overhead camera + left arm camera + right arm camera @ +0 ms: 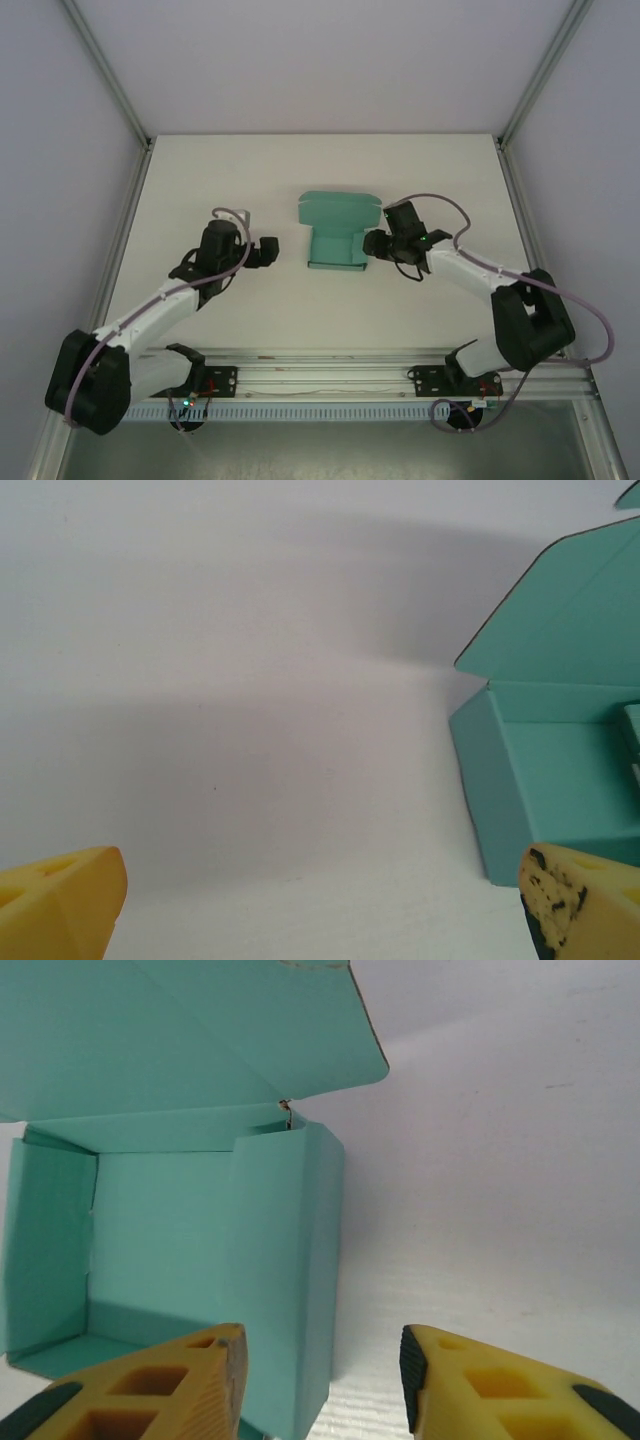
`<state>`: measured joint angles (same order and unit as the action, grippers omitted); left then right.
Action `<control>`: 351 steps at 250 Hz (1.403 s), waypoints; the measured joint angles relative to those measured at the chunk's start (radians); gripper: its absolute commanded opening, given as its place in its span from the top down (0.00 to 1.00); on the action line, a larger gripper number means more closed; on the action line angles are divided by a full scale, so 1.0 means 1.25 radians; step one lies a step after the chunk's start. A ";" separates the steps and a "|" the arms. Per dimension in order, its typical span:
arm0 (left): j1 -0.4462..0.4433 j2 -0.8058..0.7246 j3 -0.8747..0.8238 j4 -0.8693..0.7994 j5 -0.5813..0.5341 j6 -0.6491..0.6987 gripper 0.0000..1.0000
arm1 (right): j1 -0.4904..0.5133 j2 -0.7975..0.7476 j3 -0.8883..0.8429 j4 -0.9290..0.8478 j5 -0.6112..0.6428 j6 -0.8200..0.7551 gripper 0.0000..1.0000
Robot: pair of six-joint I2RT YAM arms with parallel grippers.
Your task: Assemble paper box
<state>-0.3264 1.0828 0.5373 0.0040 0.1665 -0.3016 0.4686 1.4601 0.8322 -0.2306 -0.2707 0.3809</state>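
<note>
White table [200,180]: left tool [268,252] gapes empty near paper box [335,240]; right tool [373,243] seemingly straddles its wall, half-open.

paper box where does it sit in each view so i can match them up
top external: the paper box sits just above the centre of the picture.
left wrist: it is at the right edge, with its inside showing.
right wrist: it takes up the left half, seen from above one side wall.
shared landmark: the open lid flap on the box's back wall.
</note>
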 measured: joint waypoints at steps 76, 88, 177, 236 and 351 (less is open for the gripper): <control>0.000 -0.051 -0.019 0.046 -0.002 -0.016 0.00 | 0.034 0.092 0.017 0.038 -0.011 0.013 0.67; 0.000 -0.044 -0.019 0.053 -0.001 -0.018 0.00 | 0.037 0.106 0.023 0.039 -0.010 0.013 0.69; 0.000 0.014 -0.019 0.061 0.019 -0.019 0.00 | 0.038 0.175 0.054 0.034 0.042 0.024 0.97; 0.000 0.026 0.037 0.036 0.118 0.038 0.00 | 0.044 0.157 0.055 0.018 0.068 -0.063 0.99; -0.065 0.227 0.377 -0.038 0.328 0.258 0.07 | 0.099 -0.002 0.101 -0.018 0.051 -0.228 0.98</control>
<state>-0.4072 1.3670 1.0084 -0.0437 0.5762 0.0204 0.5919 1.4570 0.9585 -0.2535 -0.2066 0.0956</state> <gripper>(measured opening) 0.985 0.063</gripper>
